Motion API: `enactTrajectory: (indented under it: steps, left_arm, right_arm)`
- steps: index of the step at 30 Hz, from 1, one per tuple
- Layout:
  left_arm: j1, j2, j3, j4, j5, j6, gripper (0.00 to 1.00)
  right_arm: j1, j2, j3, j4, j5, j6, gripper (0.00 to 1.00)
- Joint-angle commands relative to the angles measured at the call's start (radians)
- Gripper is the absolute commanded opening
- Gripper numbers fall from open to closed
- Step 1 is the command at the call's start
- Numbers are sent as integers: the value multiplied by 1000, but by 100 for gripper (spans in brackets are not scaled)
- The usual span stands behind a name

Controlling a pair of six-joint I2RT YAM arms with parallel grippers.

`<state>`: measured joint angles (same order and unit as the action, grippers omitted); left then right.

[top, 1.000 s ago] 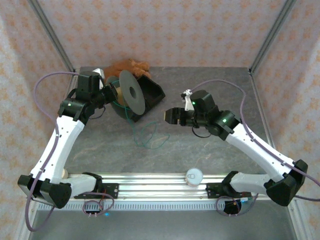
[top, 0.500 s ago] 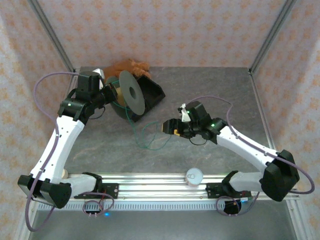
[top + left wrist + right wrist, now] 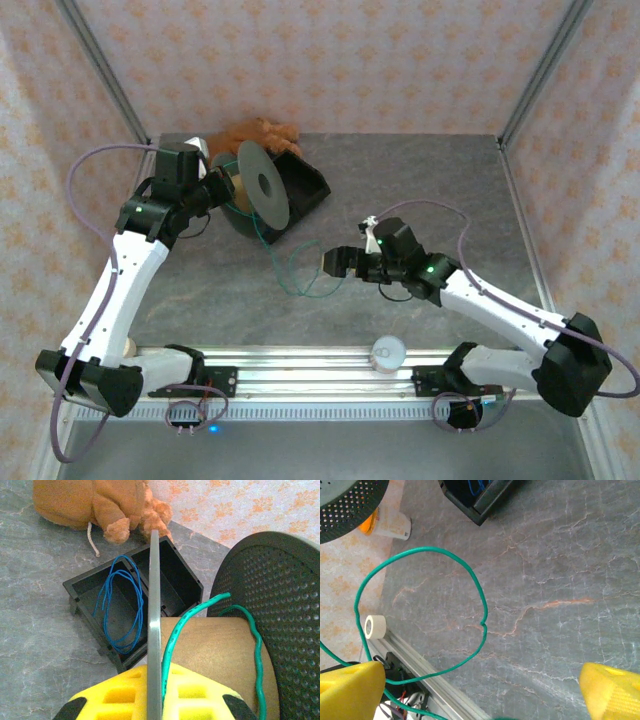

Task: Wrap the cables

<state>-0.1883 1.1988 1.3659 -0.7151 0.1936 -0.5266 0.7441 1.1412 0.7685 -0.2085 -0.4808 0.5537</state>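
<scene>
- While L gripper pinched the grey spool by its flange, green cable crossed the core & trailed in loops above the surface.
- R gripper was spread wide just above a green loop.
- Black bin held the coiled blue cable.

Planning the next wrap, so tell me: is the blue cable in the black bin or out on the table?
In: the blue cable lies looped inside the black bin.

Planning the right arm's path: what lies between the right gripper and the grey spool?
A loose loop of green cable hangs above the table there, trailing from the spool toward the open right gripper. The top view shows it.
</scene>
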Motion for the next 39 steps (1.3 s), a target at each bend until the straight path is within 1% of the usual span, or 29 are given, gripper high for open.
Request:
enactTrajectory:
  steps: [1, 7, 14, 17, 18, 20, 21, 22, 23, 24, 25, 27, 29, 30, 34, 37, 39]
  left_arm:
    - [-7, -24, 30, 63, -19, -49, 0]
    - [-7, -18, 27, 73, -20, -67, 0]
    - [-7, -16, 27, 81, -20, -73, 0]
    - [-6, -15, 24, 85, -17, -76, 0]
    - [-6, -15, 23, 87, -16, -78, 0]
    - [-7, -16, 21, 87, -14, -78, 0]
    - [-7, -16, 19, 85, -15, -78, 0]
    - [-7, -18, 19, 83, -16, -77, 0]
    - [-7, -20, 19, 84, -17, -76, 0]
    - [-7, -21, 17, 83, -18, -75, 0]
    - [-7, -23, 16, 82, -17, -74, 0]
    - [-7, -24, 14, 78, -20, -71, 0]
    - [-7, -25, 8, 79, -20, -69, 0]
    - [-7, -25, 6, 81, -18, -68, 0]
    - [-7, -28, -1, 80, 0, -55, 0]
    - [-7, -31, -1, 60, 10, -27, 0]
    - [-7, -37, 1, 50, 25, 0, 0]
  right_arm:
    - [36, 11, -33, 79, 66, 4, 98]
    - [103, 58, -46, 178, 112, 40, 95]
    - [154, 127, -61, 258, 177, 108, 88]
    - [174, 160, -57, 271, 199, 126, 82]
    - [179, 168, -56, 273, 212, 134, 78]
    - [181, 180, -57, 285, 219, 147, 64]
    - [181, 184, -55, 282, 232, 157, 55]
    - [181, 184, -56, 281, 242, 164, 49]
    - [181, 180, -55, 281, 248, 166, 45]
    - [181, 176, -55, 278, 255, 168, 44]
    - [181, 172, -55, 271, 262, 172, 40]
    - [181, 162, -47, 242, 274, 167, 31]
    - [180, 150, -40, 217, 284, 164, 7]
    - [181, 141, -36, 205, 292, 163, 0]
    - [164, 113, 6, 92, 343, 153, 0]
    - [104, 85, 42, -22, 367, 130, 0]
    - [32, 74, 65, -96, 368, 105, 0]
